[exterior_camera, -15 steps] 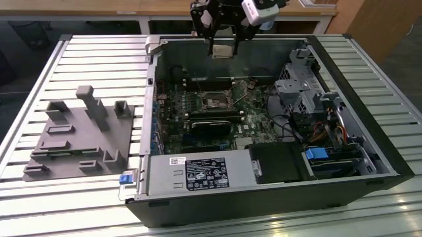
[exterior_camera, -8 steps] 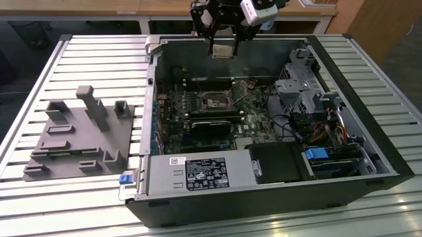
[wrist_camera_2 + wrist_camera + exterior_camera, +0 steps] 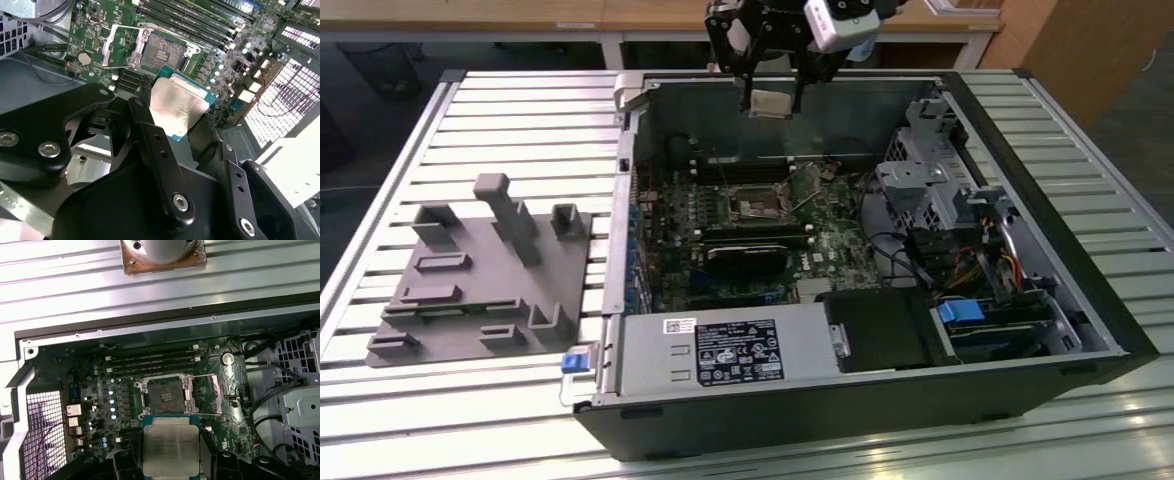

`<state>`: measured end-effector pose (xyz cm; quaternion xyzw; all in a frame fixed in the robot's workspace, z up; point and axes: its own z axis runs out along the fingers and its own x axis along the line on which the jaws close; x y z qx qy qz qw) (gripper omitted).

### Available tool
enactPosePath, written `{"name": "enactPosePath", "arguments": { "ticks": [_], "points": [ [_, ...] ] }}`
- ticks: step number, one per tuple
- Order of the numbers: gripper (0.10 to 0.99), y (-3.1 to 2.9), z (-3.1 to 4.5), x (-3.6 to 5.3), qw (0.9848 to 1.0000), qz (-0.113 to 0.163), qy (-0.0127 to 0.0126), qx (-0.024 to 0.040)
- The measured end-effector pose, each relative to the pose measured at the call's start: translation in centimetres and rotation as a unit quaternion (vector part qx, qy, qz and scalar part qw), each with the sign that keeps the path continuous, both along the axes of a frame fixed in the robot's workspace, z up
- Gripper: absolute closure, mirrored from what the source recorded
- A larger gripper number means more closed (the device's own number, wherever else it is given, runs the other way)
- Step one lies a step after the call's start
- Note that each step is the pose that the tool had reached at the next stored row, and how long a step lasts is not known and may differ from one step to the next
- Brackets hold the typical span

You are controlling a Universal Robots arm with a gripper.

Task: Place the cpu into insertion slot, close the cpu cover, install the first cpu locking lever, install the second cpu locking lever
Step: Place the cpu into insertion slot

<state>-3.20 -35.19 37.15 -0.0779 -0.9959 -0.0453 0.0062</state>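
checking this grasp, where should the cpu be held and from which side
By two opposite side edges, from above its metal top. The cpu is a thin flat square, so only the edges offer grip, and the underside is left free for the slot. The gripper seems to hold it so.

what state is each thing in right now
cpu, held in the tool, not seated
insertion slot, empty and uncovered
cpu cover, swung open off the slot
tool, shut on the cpu
computer case, lying flat, side open
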Motion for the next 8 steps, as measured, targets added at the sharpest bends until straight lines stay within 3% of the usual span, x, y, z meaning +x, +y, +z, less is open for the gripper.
{"name": "enactPosePath", "arguments": {
  "ticks": [8],
  "points": [
    [0.545,0.0,0.0,0.0,0.9999,-0.015,0.0,0.0]
  ]
}}
